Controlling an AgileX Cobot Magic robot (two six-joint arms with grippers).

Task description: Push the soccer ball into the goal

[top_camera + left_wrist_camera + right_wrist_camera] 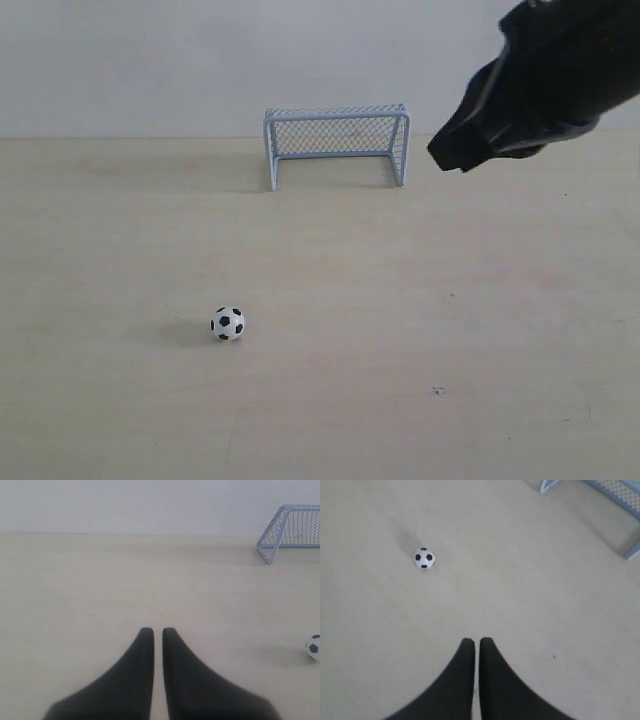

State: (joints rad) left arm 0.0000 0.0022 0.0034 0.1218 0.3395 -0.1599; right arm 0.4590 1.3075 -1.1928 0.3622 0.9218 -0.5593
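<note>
Off to the left, the left gripper (157, 630), a pair of black tapered fingers, is hovering low over the pale wooden table (450, 300) with its jaws nearly together and nothing between them. The tiny white soccer ball with black pentagon patches (228, 323) is sitting in the open, well apart from the small light-blue mesh-netted goal (335, 110) and a little left of its mouth. The right gripper (476, 641), also black, is hanging near the goal's right post, pinched to a thin slit and carrying nothing. A straight shove is likely sending the ball wide of the left post. An off-centre touch risks it spinning away, and the raised right arm may be knocking the light goal askew.
</note>
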